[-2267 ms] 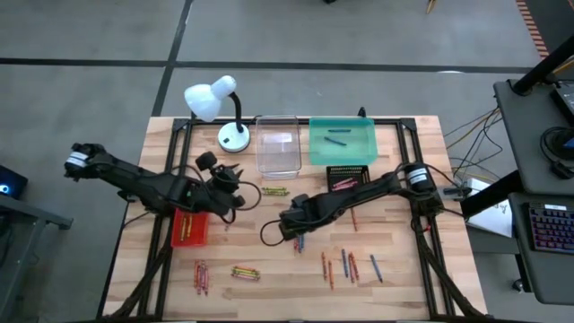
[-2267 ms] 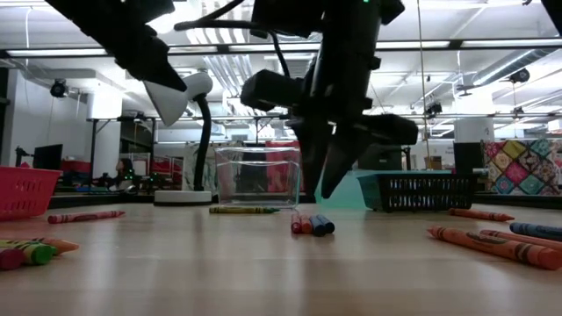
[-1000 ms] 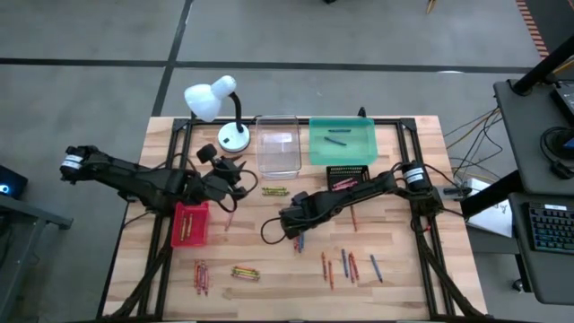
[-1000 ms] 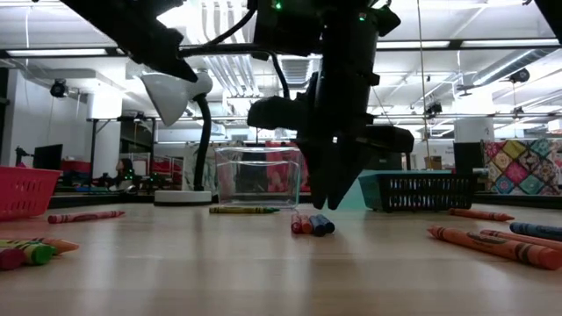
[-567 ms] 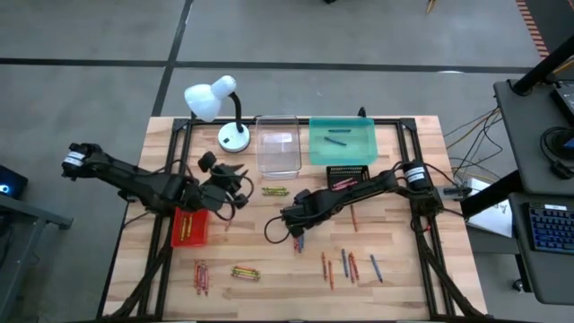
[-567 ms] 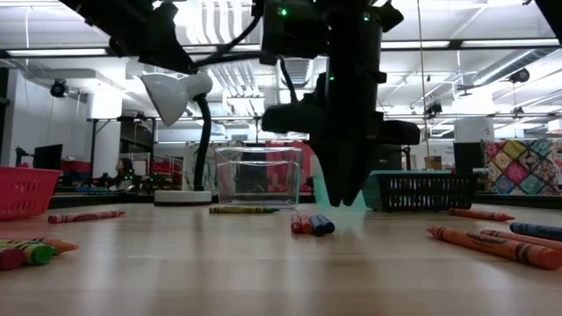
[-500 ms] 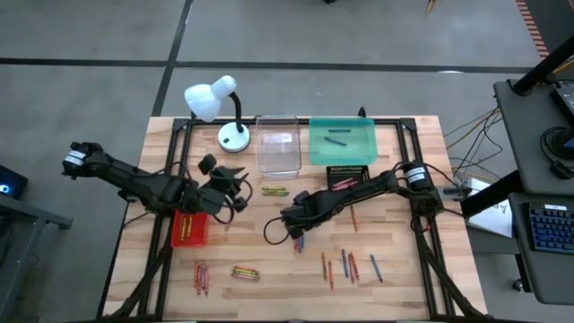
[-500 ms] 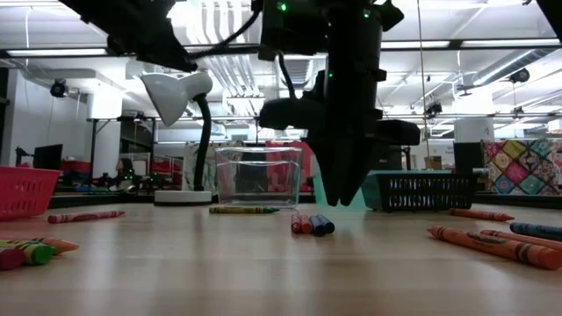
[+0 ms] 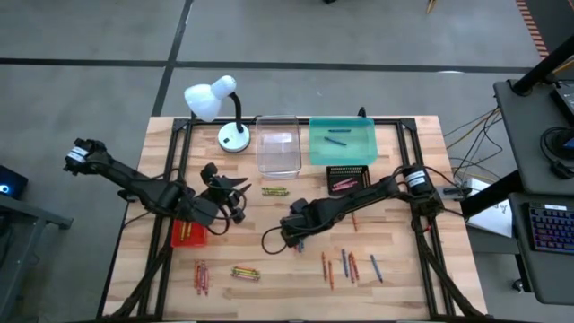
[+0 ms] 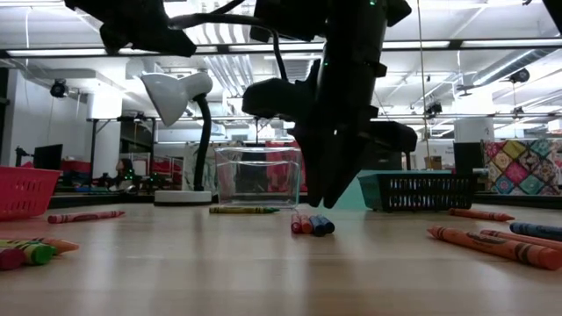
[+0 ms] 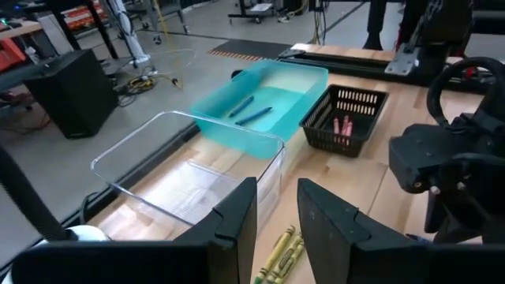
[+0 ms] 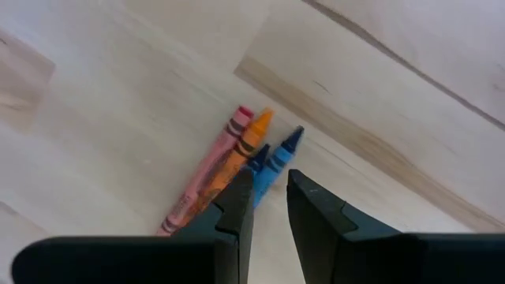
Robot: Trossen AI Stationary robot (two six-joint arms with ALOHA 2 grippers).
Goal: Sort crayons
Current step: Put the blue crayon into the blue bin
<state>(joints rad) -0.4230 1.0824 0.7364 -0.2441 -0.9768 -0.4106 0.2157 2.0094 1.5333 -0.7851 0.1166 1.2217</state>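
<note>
Crayons lie scattered on the wooden table. A tight group of pink, orange and two blue crayons (image 12: 237, 170) lies flat right under my right gripper (image 12: 270, 197), which points down at it, open by a narrow gap, a little above the wood (image 10: 332, 200). My left gripper (image 11: 276, 213) hovers high beside the red tray (image 9: 188, 235), pointing toward the clear tray (image 11: 189, 170); it is open by a narrow gap and holds nothing. Yellow-green crayons (image 9: 273, 190) lie between the arms.
The teal tray (image 9: 342, 154) holds two blue crayons (image 11: 248, 110), and the black basket (image 9: 350, 170) holds pink ones. A white desk lamp (image 9: 224, 108) stands at the far left. More crayons lie near the front edge (image 9: 245, 271) and at the right (image 9: 350, 265).
My left gripper has swung toward the table's near edge, rolling about its own axis as it went. Its finger gap looks the same. The crayons on the table have stayed where they were.
</note>
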